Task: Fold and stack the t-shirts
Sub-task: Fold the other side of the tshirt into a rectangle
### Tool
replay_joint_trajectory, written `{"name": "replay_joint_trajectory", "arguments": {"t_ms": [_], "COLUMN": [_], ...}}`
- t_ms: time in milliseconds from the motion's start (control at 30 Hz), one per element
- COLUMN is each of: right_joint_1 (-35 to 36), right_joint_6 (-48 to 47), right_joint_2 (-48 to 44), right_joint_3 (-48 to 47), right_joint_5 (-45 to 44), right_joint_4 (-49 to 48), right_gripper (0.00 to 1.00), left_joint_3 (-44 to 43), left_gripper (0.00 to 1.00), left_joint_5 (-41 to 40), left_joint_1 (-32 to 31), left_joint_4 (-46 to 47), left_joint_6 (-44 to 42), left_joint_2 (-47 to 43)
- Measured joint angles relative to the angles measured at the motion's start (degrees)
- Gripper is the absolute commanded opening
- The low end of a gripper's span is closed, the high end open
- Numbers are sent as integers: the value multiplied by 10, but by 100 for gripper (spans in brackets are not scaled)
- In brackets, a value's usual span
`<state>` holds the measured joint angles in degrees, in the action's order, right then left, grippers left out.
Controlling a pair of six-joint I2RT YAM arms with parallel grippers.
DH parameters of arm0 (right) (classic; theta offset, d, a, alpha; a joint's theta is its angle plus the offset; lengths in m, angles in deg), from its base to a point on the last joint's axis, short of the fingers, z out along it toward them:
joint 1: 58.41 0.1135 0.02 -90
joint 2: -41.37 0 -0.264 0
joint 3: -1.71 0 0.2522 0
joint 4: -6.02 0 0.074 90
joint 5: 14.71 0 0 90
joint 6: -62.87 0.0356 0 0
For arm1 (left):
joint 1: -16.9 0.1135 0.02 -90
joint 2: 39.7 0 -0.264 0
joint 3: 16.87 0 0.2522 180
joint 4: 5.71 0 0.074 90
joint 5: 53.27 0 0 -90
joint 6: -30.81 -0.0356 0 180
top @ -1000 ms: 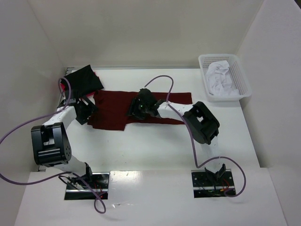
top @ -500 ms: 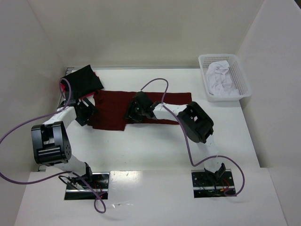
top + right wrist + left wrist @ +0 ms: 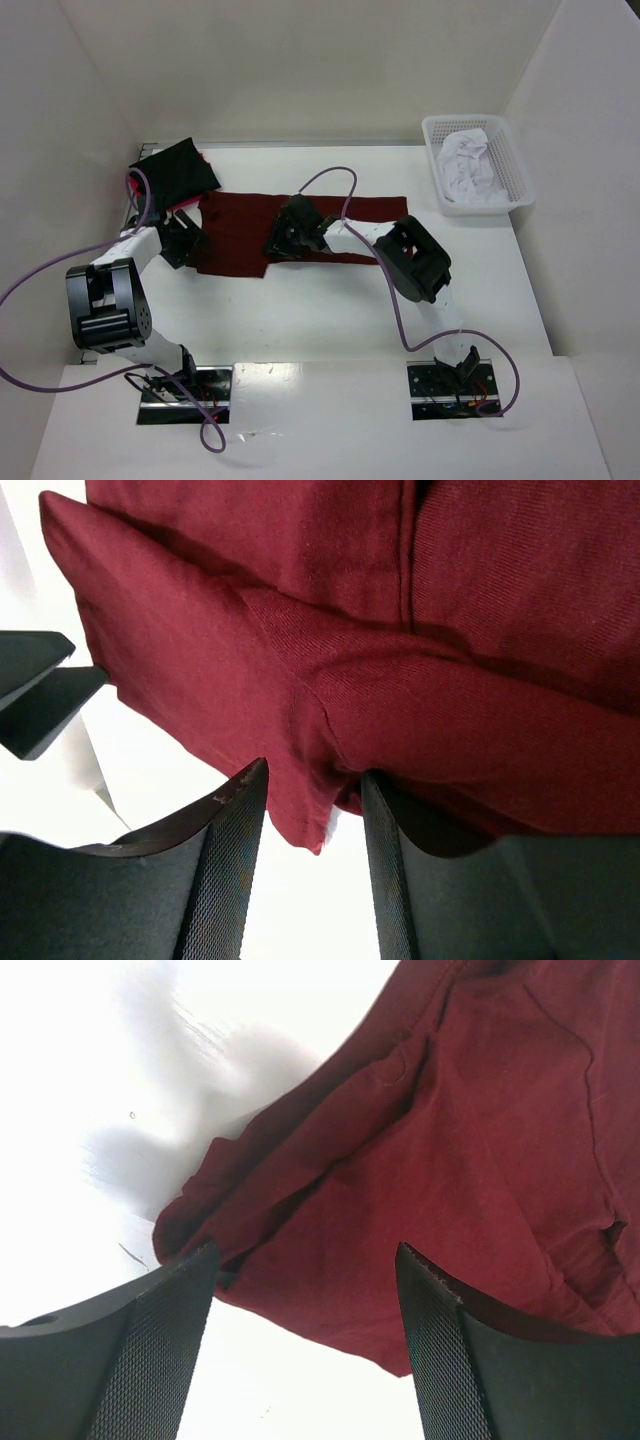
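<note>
Dk maroon tee point(image 3: 232, 245) (plain), black tee point(image 3: 178, 168), white basket point(image 3: 515, 170), purple cables point(image 3: 330, 169), white tbl point(image 3: 330, 310)

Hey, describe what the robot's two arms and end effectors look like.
Both the left arm and right arm are white links with bulky black joint housings, and a purple cable loops along each. The left end effector and right end effector each have two black fingers with a fine cross-hatched texture. No markings are visible.
</note>
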<state>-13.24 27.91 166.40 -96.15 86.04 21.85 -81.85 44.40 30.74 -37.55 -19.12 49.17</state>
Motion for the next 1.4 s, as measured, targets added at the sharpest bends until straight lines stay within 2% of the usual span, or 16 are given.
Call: {"name": "replay_joint_trajectory", "arguments": {"t_ms": [33,67,100,233,367,1200,1400], "right_joint_1": [0,0,0,0,0,-14,-40], "right_joint_6": [0,0,1,3,6,20,26], "right_joint_2": [0,0,0,0,0,-1,-2], "right_joint_3": [0,0,0,0,-3,-44,-45], "right_joint_5": [0,0,0,2,3,-9,-6], "right_joint_4": [0,0,0,-2,-4,-12,-12], "right_gripper": [45,37,34,11,1,0,4], "left_joint_3": [0,0,0,0,0,9,10], "left_gripper": [78,78,78,78,78,78,78], "left_joint_5": [1,2,2,6,12,124,132], "left_joint_1": [0,0,0,0,0,0,0], "left_joint_4": [0,0,0,0,-5,-32,-39], "left_joint_6": [-3,-6,-8,-10,-12,-72,-73], "left_joint_2": [0,0,-1,-2,-4,-16,-8]}}
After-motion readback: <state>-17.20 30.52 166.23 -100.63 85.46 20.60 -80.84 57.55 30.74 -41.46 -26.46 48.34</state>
